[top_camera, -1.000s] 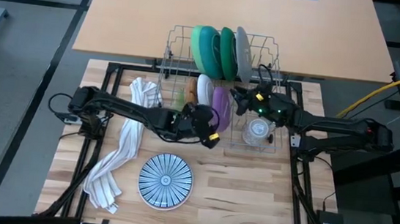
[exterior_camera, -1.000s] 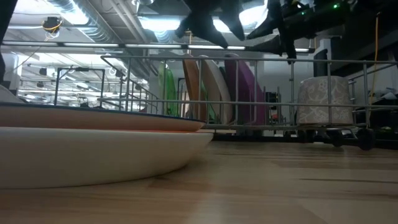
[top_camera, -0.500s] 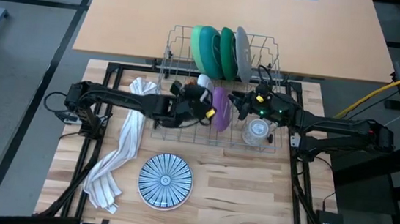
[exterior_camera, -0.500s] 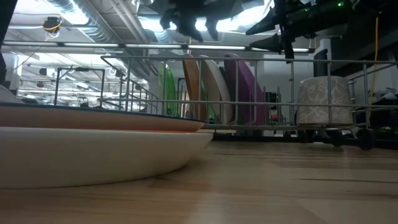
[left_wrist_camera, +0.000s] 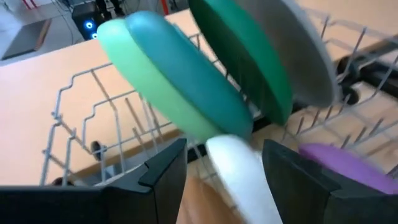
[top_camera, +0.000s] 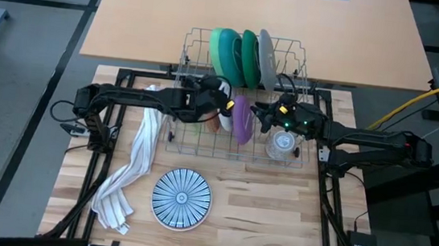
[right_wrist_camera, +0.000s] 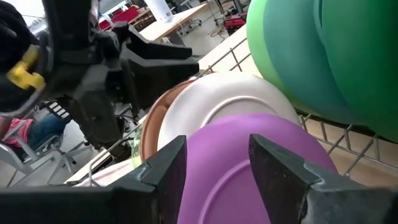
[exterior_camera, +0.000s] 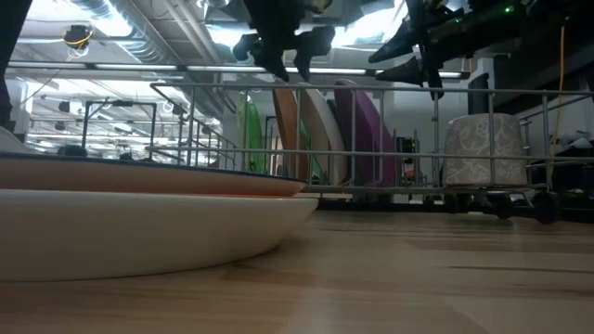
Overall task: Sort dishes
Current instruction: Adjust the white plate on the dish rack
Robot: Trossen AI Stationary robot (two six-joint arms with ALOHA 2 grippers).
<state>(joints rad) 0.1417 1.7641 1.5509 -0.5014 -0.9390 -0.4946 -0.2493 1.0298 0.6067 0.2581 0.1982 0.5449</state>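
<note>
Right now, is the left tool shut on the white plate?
No. In the left wrist view the left tool is open, its fingers apart either side of the white plate without touching it.

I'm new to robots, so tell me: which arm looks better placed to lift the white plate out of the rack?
The left, probably. Its open left gripper straddles the white plate's rim, while the open right gripper lines up on the purple plate beside it.

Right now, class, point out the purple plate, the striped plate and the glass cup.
purple plate (top_camera: pixel 241 118), high view, on its upper rim.
striped plate (top_camera: pixel 181 198), high view, on its centre.
glass cup (top_camera: pixel 281 143), high view, on its mouth.
</note>
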